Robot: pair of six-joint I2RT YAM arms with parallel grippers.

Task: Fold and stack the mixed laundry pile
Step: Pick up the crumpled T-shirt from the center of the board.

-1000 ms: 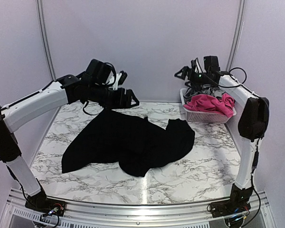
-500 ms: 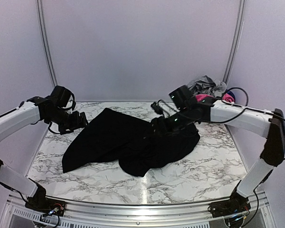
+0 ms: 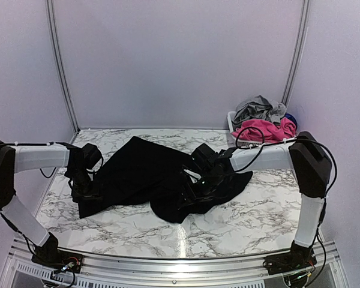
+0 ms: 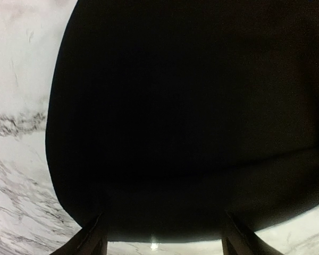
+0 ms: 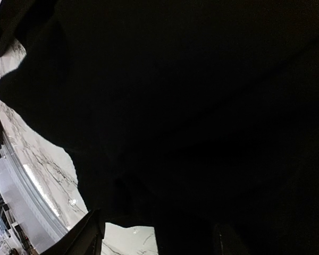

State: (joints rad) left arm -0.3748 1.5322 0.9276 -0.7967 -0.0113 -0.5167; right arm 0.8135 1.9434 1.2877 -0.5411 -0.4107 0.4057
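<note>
Jaws spread wide, left arm (image 3: 39,157) and right arm (image 3: 267,157) both reach low onto black cloth (image 3: 144,171).

Soft even light, black cloth (image 4: 191,106) featureless

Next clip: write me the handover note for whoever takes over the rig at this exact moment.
Left gripper: open, low at the left edge of the black cloth.
Right gripper: open, down over the cloth's right half. Neither visibly grips anything.
Things: the black cloth lies crumpled on the table. The grey trousers, pink piece and dark blue piece sit in the white basket, far right.
Done: nothing folded, no stack.
Left: flatten and fold the black cloth, then fold and stack the rest.
</note>
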